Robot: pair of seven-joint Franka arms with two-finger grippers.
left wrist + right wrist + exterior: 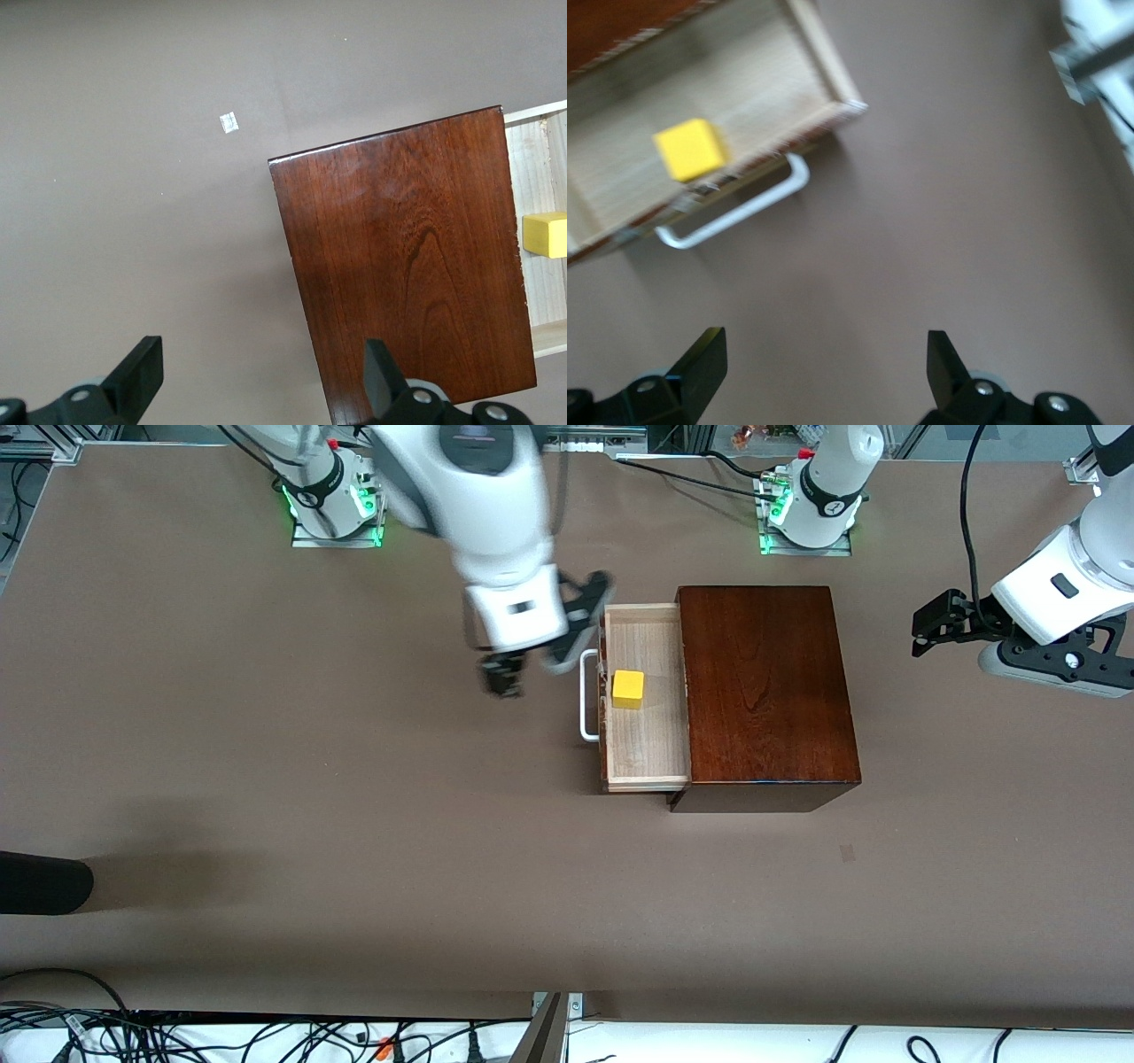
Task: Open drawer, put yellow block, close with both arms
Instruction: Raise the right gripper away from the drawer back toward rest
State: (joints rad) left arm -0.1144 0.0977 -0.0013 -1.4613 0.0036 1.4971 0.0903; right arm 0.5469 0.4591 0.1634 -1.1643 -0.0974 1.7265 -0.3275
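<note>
1. The drawer (645,700) is pulled out of the wooden box (764,691) toward the right arm's end of the table (266,779). Its pale tray is exposed and the white handle (586,695) sits at the drawer's 9 o'clock in the front view. It's open so the block could go in from above.
2. The yellow block (628,688) sits in the tray, close to the drawer front and apart from the box. Put step looks done; nothing is gripping it.
3. The right gripper (503,676) is over bare table at approx 9 o'clock of the handle, near it but not touching. Fingers apart, empty, per the right wrist view (824,376). It's high up and moving fast, not set to push the drawer front back in.
4. The left gripper (930,627) is off the box at its 3 o'clock, over the table toward the left arm's end. Fingers apart, empty; the left wrist view (261,376) shows the box top below it. Likely waiting to brace the box so it won't slide during the push.
5. Left to do: close w/ both arms. Risk: an off-centre push skews the drawer.
</note>
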